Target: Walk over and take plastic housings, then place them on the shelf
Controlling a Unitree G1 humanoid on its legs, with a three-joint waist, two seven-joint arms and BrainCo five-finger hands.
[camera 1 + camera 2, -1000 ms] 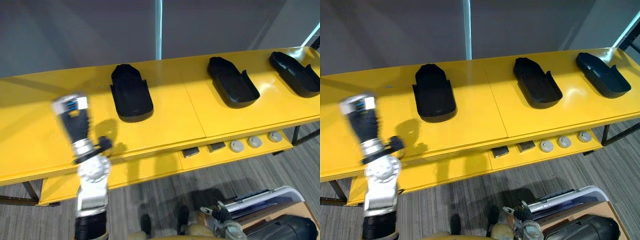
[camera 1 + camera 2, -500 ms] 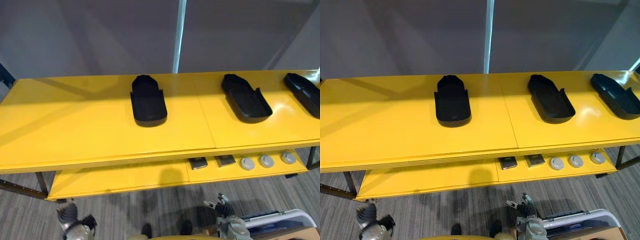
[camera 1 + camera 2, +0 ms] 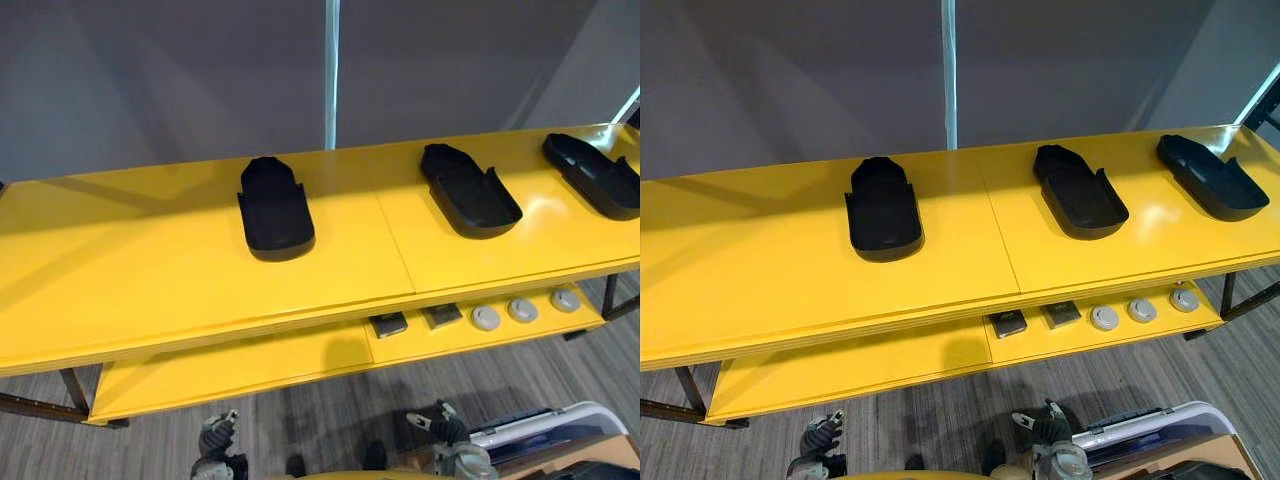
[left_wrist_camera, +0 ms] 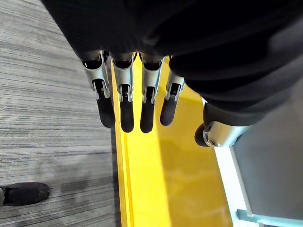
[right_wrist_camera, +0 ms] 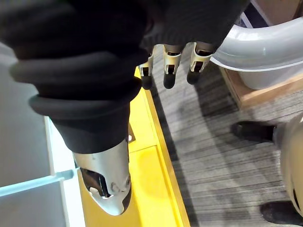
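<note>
Left eye view: left housing [image 3: 275, 208] lies mid-top on the yellow shelf [image 3: 120, 270]; middle housing [image 3: 468, 190] and right housing [image 3: 592, 175] toward its right end.
Left wrist view: left hand [image 4: 125, 90], fingers straight, empty.
Right wrist view: right hand [image 5: 170, 59], fingers relaxed, empty.

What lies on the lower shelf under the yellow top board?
Two small dark blocks and three round grey discs near its right end. The top board hides the rear of the lower shelf.

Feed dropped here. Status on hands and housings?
Left hand and right hand open, empty, low. Three black housings on yellow shelf top. Nothing in the way.
</note>
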